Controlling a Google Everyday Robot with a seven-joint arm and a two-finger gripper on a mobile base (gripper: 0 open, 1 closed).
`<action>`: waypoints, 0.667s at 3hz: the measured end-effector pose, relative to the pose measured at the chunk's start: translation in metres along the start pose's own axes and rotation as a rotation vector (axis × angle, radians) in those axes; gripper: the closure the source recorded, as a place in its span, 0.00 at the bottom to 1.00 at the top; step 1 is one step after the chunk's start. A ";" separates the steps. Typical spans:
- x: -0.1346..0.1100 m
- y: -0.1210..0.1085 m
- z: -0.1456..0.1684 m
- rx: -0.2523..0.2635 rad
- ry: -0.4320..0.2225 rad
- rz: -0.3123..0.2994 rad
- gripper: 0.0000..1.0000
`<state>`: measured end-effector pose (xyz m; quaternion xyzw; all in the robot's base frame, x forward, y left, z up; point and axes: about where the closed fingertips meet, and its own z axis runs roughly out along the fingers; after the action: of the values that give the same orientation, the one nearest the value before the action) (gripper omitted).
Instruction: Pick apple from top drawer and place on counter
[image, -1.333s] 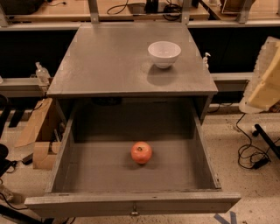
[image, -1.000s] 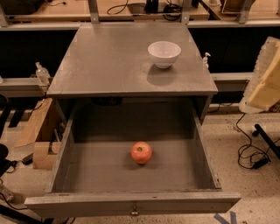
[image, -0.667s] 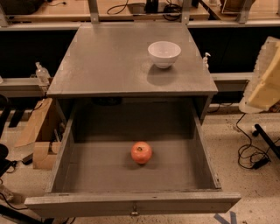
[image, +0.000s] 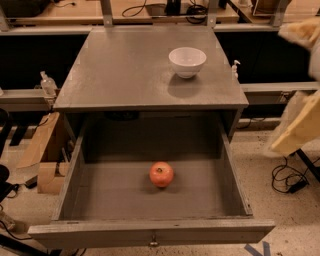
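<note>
Counter (image: 130, 70), flat and matte grey, tops the cabinet in the upper half of the view. Below it the top drawer (image: 235, 190) stands wide open, its small metal knob (image: 154, 243) at the middle of the front board. A pale cream robot arm (image: 297, 120) shows at the right edge, beside the cabinet and blurred. The gripper (image: 300, 32) appears to be the two smeared pale shapes at the right edge, reaching from level with the counter's back to below its front edge and well apart from the drawer; how far open it is, or whether it holds anything, cannot be told. A white bowl (image: 187, 61) sits on the counter's right rear part. The apple (image: 161, 174), red-orange, rests on the drawer floor near the middle, touching no wall.
</note>
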<state>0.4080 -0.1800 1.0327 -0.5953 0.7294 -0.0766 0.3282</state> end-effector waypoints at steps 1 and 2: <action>0.028 0.022 0.071 -0.052 -0.116 0.039 0.00; 0.025 0.017 0.154 -0.087 -0.317 0.130 0.00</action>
<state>0.4795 -0.1555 0.8951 -0.5650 0.7081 0.0713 0.4175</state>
